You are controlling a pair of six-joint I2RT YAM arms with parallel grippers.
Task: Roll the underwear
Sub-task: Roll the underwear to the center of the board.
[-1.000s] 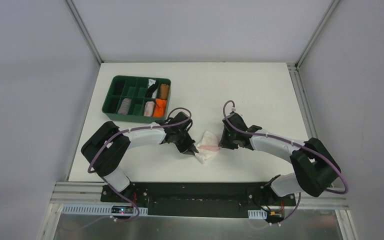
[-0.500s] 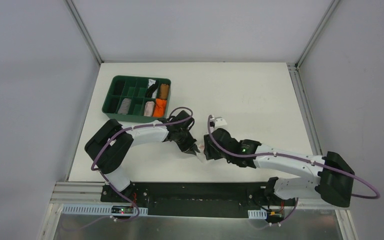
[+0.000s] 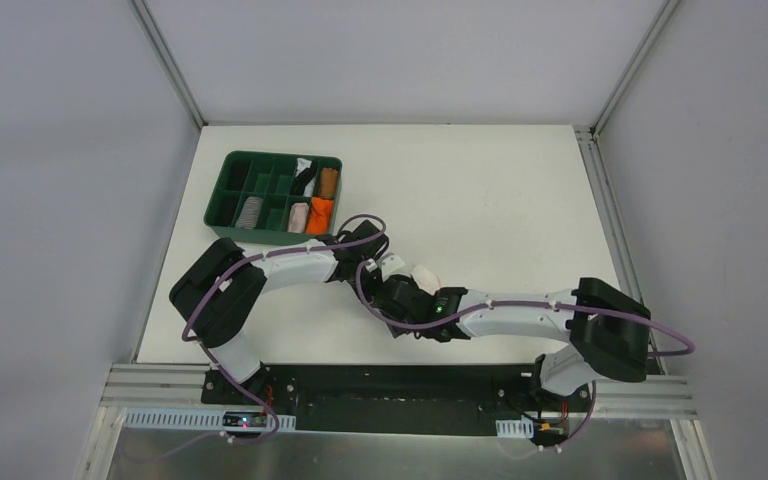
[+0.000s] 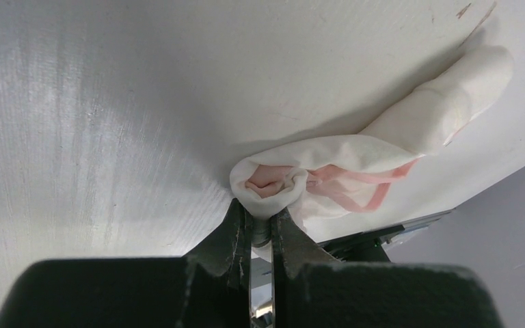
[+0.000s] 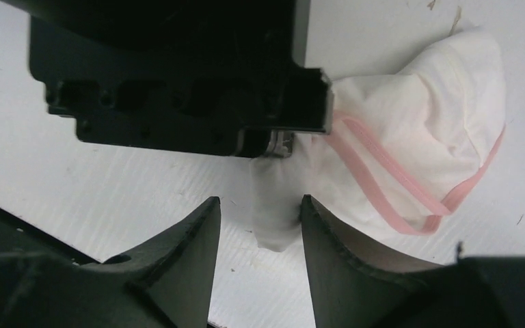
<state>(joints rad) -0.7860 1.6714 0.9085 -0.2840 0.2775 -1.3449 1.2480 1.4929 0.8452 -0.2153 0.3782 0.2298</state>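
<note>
The left gripper (image 4: pixel 262 222) was pinched shut on a bunched fold of the underwear (image 4: pixel 355 154). The right gripper (image 5: pixel 260 208) stood partly open, holding nothing. A loose flap of the same cloth lay between its fingers, close against the one at 3 o'clock. The pale, pink-edged underwear lay half rolled on the table (image 3: pixel 500 190). At 10 o'clock from it sat a green tray (image 3: pixel 222 205). Its compartments held a grey roll (image 3: pixel 251 211), a pink roll (image 3: pixel 299 216), an orange roll (image 3: pixel 321 214) and a brown roll (image 3: pixel 329 181).

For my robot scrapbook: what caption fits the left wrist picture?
Left pincer shut on one end of the pale underwear, on a white table.
</note>
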